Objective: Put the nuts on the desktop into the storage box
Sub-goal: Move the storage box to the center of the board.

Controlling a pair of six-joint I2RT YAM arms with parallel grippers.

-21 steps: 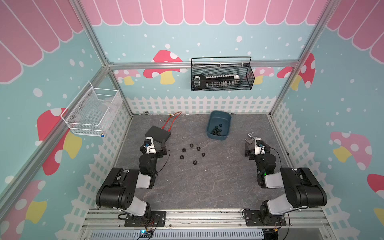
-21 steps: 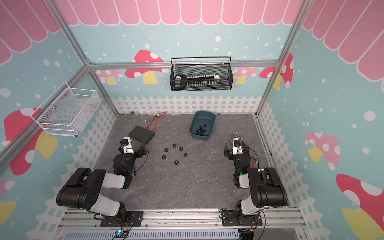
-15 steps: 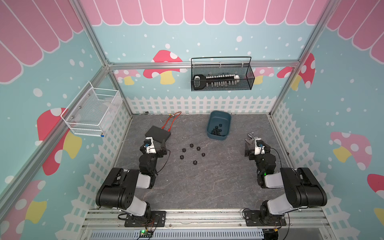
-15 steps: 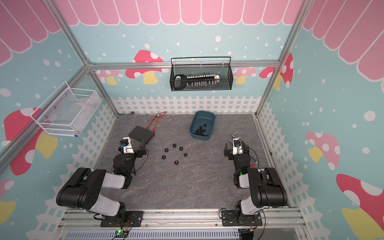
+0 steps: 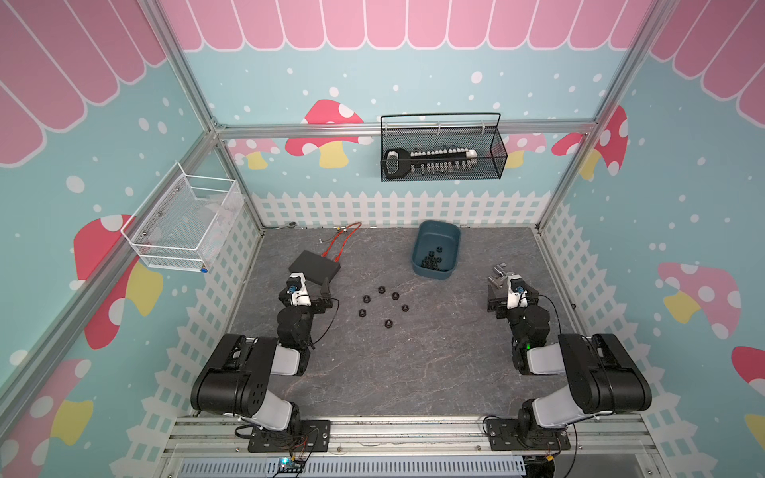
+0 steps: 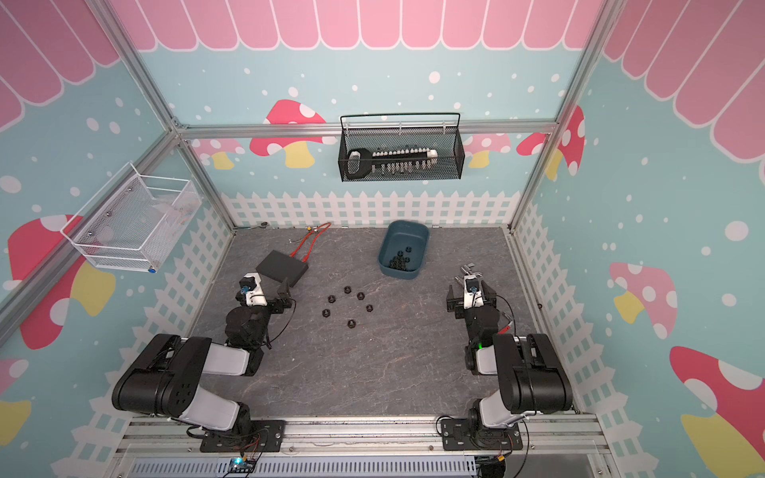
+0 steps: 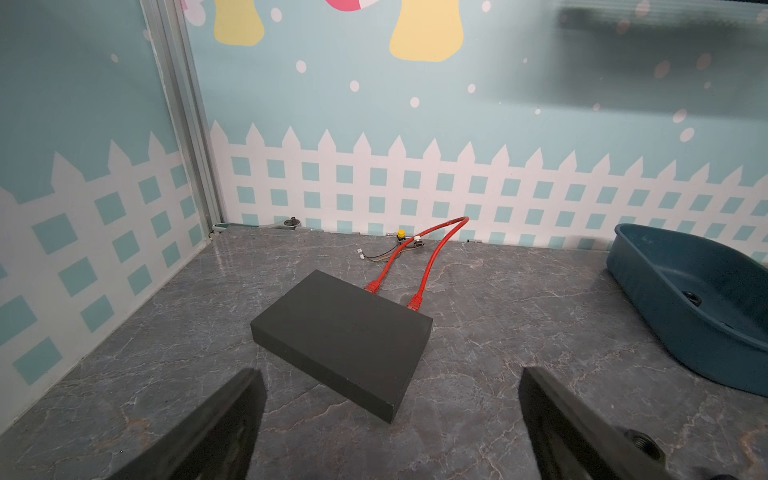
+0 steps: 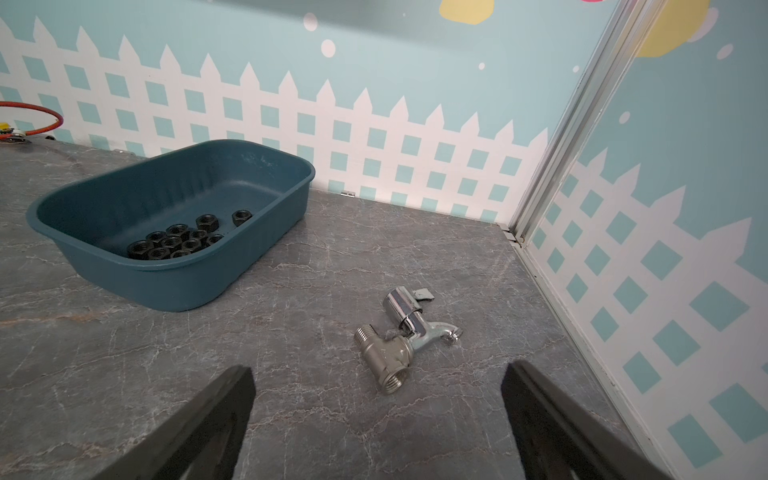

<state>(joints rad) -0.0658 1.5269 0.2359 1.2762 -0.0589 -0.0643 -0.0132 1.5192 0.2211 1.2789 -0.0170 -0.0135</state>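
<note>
A white wire basket (image 5: 182,223) is seen hung on the wall to the left of the storage box (image 5: 436,253), its contents too pale to be made out. A black mesh basket (image 5: 441,151) is mounted on the back wall above the storage box, and a black-handled tool with a row of silver bits is held in it. The storage box itself, dark teal with rounded corners, is set near the back fence; about a dozen nuts (image 8: 174,242) are clustered at one end of its floor.

Six more nuts (image 5: 383,305) (small, black, hexagonal, each with a centre hole) are scattered in a loose ring on the bench (image 5: 393,364), in front of the storage box and slightly to its left, all apart from one another.

To the left of the storage box a flat black box (image 7: 343,343) lies with a red cable (image 7: 432,253) plugged in. The left end effector (image 7: 390,415) is spread wide and empty just before it. To the right of the storage box a silver tap fitting (image 8: 401,336) lies, with the right end effector (image 8: 378,411) likewise wide and empty.

The bench is dark grey marble with pale veins, enclosed by teal walls printed with mushrooms and a white fence.
</note>
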